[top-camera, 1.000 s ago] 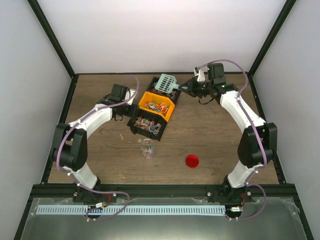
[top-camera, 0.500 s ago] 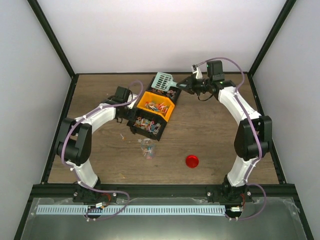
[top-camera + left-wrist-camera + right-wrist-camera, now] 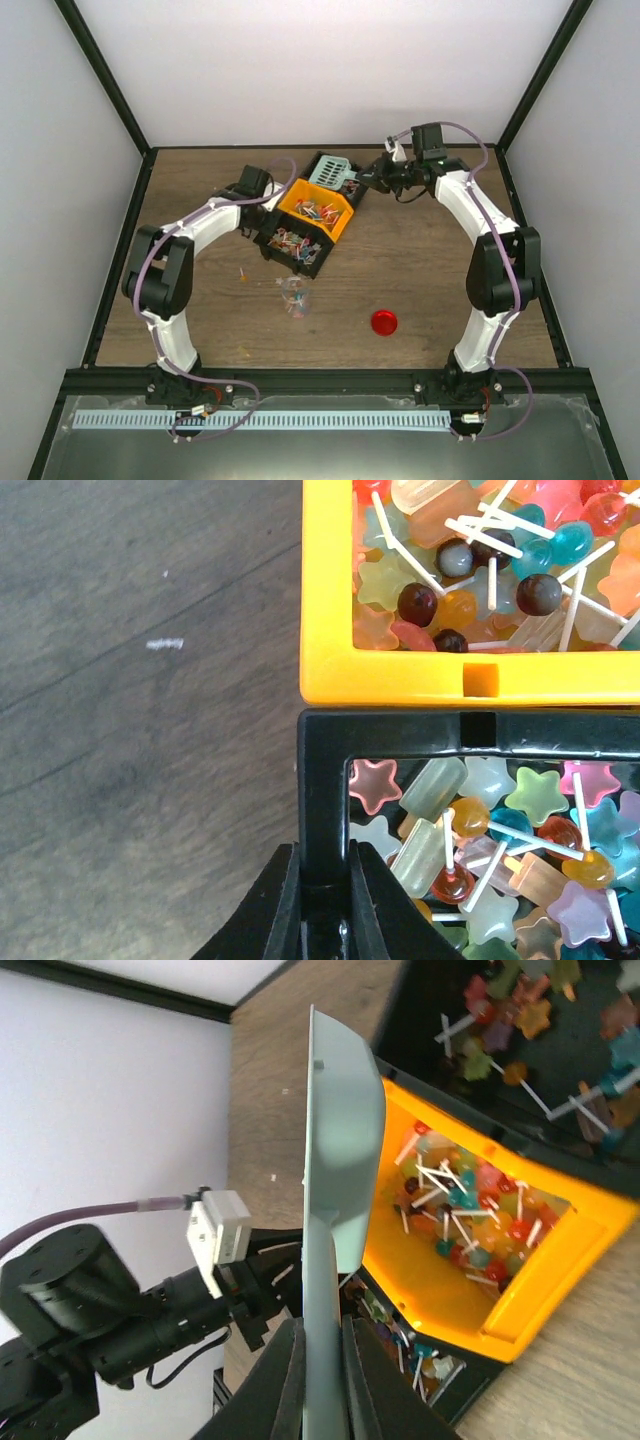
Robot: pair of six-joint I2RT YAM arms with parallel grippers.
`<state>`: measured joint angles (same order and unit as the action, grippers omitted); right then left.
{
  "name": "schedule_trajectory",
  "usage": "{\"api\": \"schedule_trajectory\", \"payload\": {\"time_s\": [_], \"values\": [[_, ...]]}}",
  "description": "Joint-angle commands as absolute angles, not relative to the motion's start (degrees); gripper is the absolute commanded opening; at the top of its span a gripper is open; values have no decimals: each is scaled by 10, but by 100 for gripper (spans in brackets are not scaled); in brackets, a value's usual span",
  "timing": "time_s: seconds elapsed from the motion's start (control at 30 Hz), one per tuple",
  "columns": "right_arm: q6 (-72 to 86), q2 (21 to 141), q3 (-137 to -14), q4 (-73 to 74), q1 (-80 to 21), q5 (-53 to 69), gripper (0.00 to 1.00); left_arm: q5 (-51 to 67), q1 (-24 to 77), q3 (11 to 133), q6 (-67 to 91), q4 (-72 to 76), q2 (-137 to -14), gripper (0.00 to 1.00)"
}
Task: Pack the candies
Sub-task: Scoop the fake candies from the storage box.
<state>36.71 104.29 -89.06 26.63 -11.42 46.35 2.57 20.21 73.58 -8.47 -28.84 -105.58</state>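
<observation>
Candies [image 3: 500, 820] in mixed colours, many on white sticks, fill a black bin [image 3: 400, 735] and the orange bin [image 3: 330, 600] touching it. My left gripper [image 3: 325, 855] is shut on the black bin's side wall, one finger on each side of it. From above, that black bin [image 3: 295, 248] and the orange bin [image 3: 318, 212] sit mid-table, and my left gripper [image 3: 263, 218] is at their left. My right gripper [image 3: 322, 1345] is shut on the handle of a teal scoop [image 3: 335, 1160]. The scoop [image 3: 332, 172] hangs edge-on over the orange bin's far end.
A second black bin [image 3: 500, 1050] with candies lies behind the orange one. A small clear cup [image 3: 293, 297] holding a few candies stands in front of the bins. A red round lid [image 3: 384, 322] lies to its right. One loose candy [image 3: 243, 272] lies on the wood.
My left gripper has come down onto the black bin and shut on its wall. The right arm has shifted the scoop slightly nearer the orange bin.
</observation>
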Motion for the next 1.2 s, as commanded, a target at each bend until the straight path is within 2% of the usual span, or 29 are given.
{"api": "schedule_trajectory", "payload": {"time_s": [0.0, 0.23, 0.5, 0.87, 1.17], "values": [[431, 1017, -891, 349, -109, 397, 1, 14, 220, 783, -109, -280, -1095, 4], [447, 1006, -929, 483, -109, 273, 1, 9, 243, 842, -114, -282, -1149, 4], [466, 1008, -941, 556, -109, 245, 1, 9, 259, 833, -119, -266, -1165, 4], [450, 1066, -1018, 644, -109, 211, 1, 16, 260, 823, -121, -250, -1163, 4], [445, 1087, -1033, 644, -130, 201, 1, 11, 261, 824, -119, -249, -1157, 4]]}}
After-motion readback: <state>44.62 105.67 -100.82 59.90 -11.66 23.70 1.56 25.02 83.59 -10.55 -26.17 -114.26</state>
